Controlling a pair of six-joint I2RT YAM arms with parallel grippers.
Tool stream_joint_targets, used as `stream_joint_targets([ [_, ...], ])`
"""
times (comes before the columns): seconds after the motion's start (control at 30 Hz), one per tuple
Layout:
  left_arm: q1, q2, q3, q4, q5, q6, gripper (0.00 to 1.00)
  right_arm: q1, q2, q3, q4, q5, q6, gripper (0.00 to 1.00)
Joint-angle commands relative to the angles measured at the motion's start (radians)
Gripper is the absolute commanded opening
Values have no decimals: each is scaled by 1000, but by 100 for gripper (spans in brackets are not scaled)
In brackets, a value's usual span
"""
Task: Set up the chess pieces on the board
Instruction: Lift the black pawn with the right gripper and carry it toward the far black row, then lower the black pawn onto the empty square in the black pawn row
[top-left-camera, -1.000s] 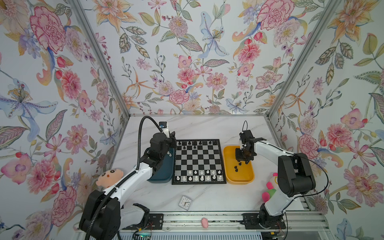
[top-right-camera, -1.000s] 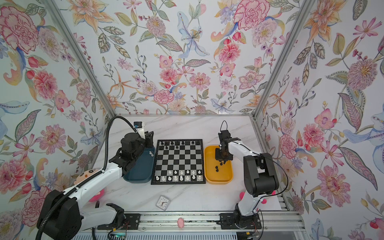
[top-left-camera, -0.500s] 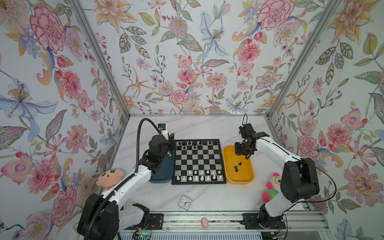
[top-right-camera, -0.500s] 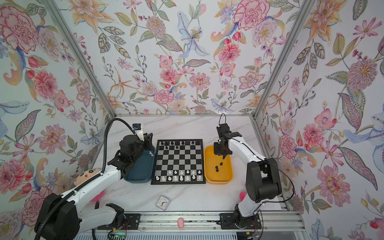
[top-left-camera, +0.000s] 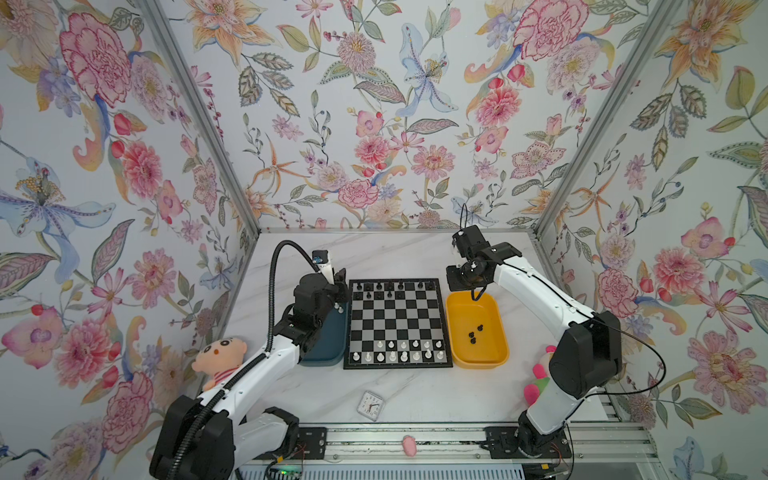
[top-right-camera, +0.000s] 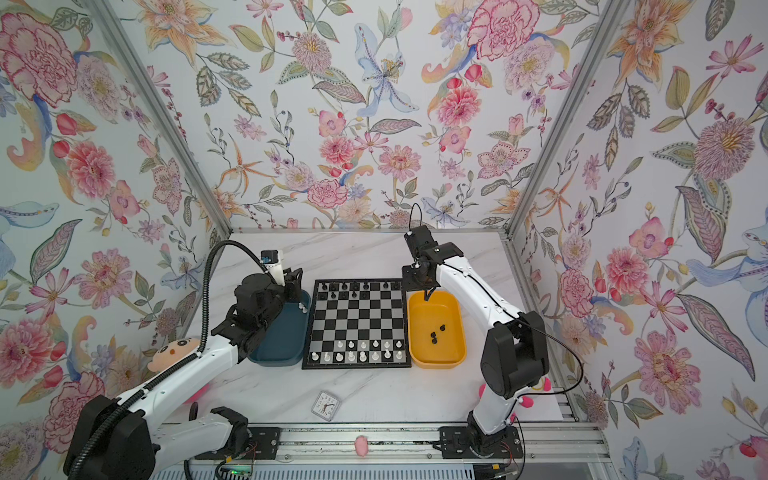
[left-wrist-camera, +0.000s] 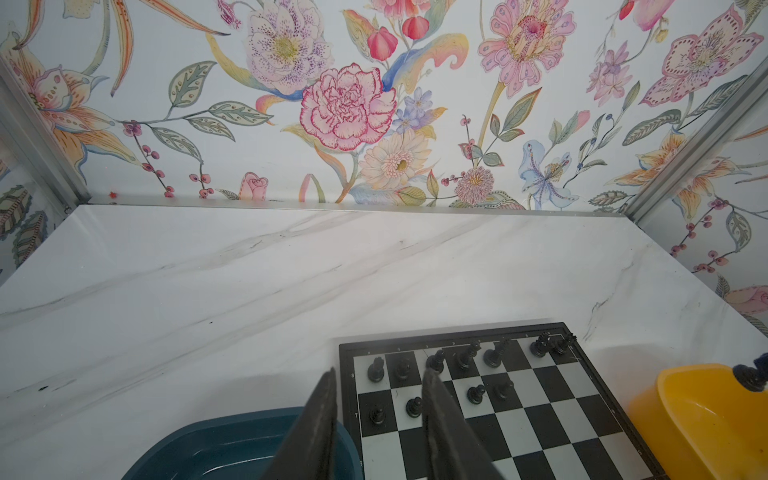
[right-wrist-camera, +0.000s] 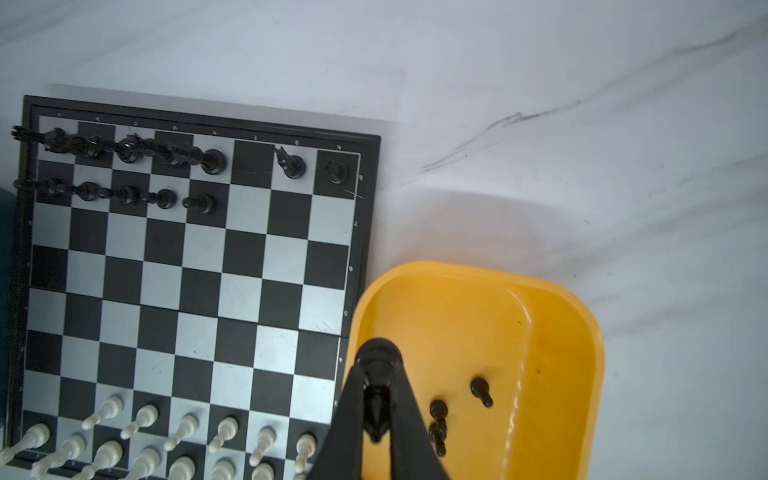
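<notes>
One small clock (top-left-camera: 370, 405) lies nearest on the white worktop (top-left-camera: 415, 399). Behind it sits the board (top-left-camera: 397, 322), between a dark teal tray (top-left-camera: 332, 345) and a yellow tray (top-left-camera: 492, 316). The white chess pieces (top-left-camera: 392, 356) almost fill the two near rows. I count about fourteen, but they are tiny. At least one spare white piece (top-left-camera: 340, 308) waits in the teal tray. Three loose black pieces (top-left-camera: 473, 334) lie in the yellow tray. Twelve standing black pieces (top-left-camera: 379, 286) fill the two far rows, with four squares bare. The left hand (left-wrist-camera: 377, 376) is over the teal tray's far end, fingers apart and holding nothing. The right hand (right-wrist-camera: 379, 374) hangs over the yellow tray's far end, pinched on one black chess piece (right-wrist-camera: 376, 411). I think only that piece and the ones in the trays are off the board.
</notes>
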Motion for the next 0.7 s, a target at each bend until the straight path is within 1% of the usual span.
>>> stream_joint_targets([
  [0.0, 14, -27, -13, 15, 14, 7, 36, 34, 85, 74, -48, -8, -14, 1],
  [0.33, 15, -34, -34, 30, 40, -6, 37, 104, 281, 275, -49, -38, -21, 0],
  [0.67, 21, -34, -32, 21, 43, -3, 39, 125, 449, 444, -72, -58, -50, 0],
])
